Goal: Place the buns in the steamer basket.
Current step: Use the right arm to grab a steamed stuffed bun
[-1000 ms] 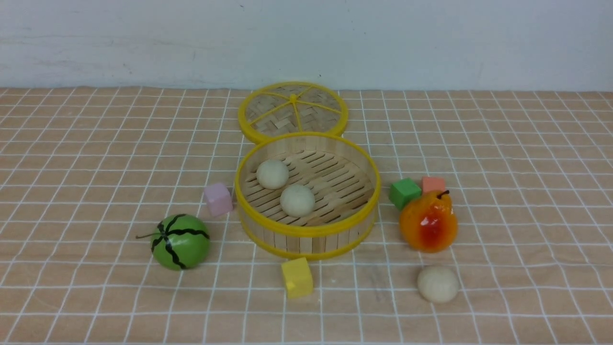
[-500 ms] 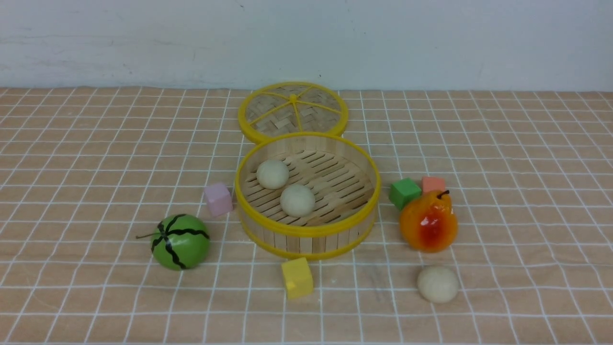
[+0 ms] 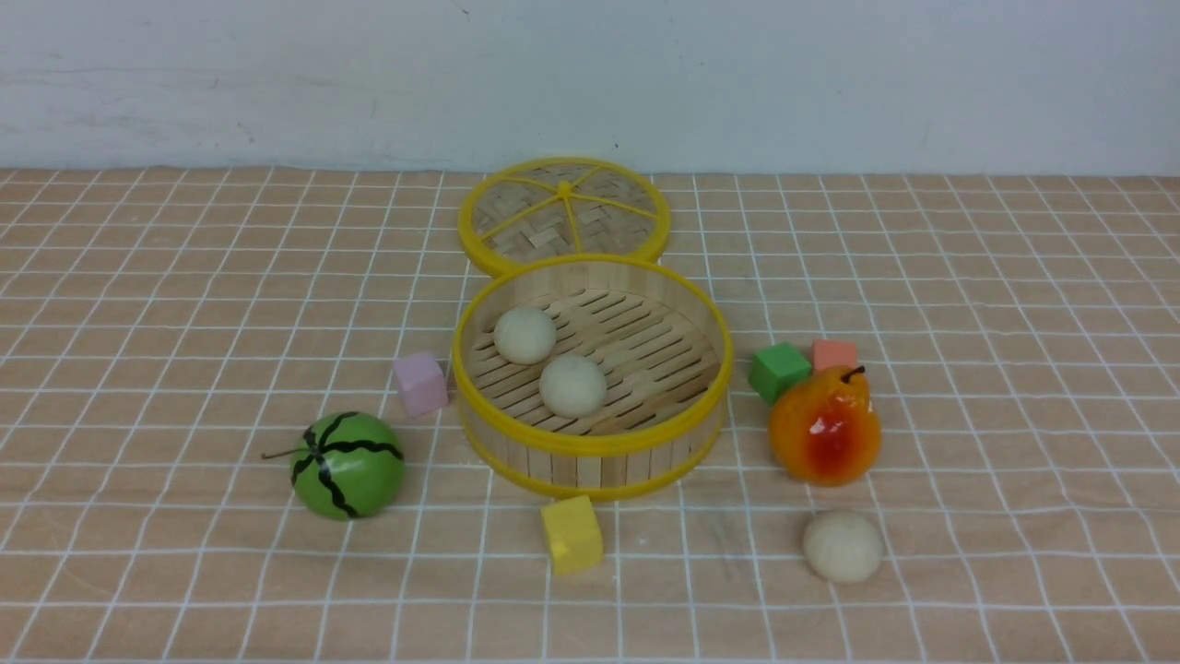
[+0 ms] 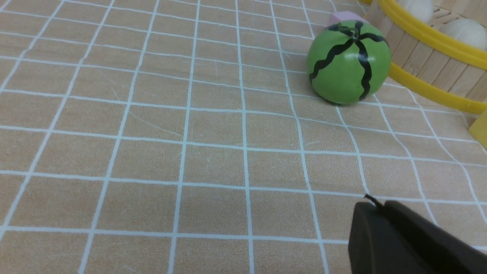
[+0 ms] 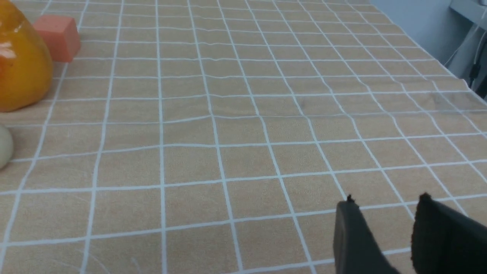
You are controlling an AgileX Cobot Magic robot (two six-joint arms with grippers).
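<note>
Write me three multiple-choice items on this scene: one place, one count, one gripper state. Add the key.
1. Where is the yellow cube?
A) inside the steamer basket
B) on the near side of the steamer basket
C) on the woven lid

2. How many buns are in the steamer basket?
A) one
B) three
C) two

3. How does the right gripper stand?
A) open, holding nothing
B) shut
C) closed on a bun

1: B, the yellow cube sits just in front of the steamer basket.
2: C, two buns rest on its slats.
3: A, the right gripper shows a bare gap between its fingertips.
</note>
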